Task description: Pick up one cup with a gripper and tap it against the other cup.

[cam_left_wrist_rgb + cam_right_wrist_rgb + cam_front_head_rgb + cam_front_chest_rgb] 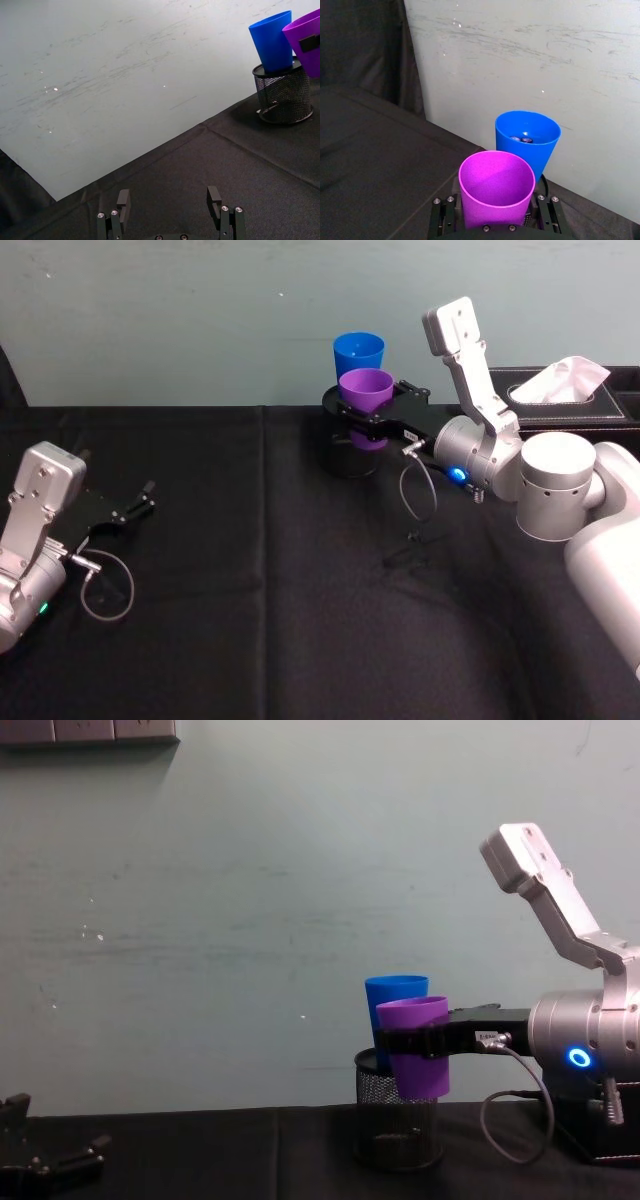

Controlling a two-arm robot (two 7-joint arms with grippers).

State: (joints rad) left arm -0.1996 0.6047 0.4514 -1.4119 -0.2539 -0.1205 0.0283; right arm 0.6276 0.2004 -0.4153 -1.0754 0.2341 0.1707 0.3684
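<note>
- The right gripper (370,408) reaches in from the right toward the far middle of the table, its long black fingers (345,412) closed against the two sides of the purple cup (364,390).
- The purple cup is upright and clear of the black tablecloth (250,590). In the chest view it (415,1045) hangs with its base lower than the rim of the wire-mesh pen holder (397,1135), on that holder's near side.
- The blue cup (358,350) stands upright just behind the purple one, close to the pale wall. In the left wrist view its base (272,40) sits on top of the mesh holder (282,95).
- In the right wrist view the purple cup's rim (496,187) overlaps the lower front of the blue cup (527,132). They are just beside one another, but I cannot tell whether they touch.
- A blue ring light (578,1057) glows on the silver wrist behind the right gripper.
- The left gripper (135,502) lies low over the cloth at the near left, well apart from both cups. Its own camera shows its fingers (124,200) spread wide with nothing between them.
- A black tissue box (570,400) sits at the far right, behind the right arm.
</note>
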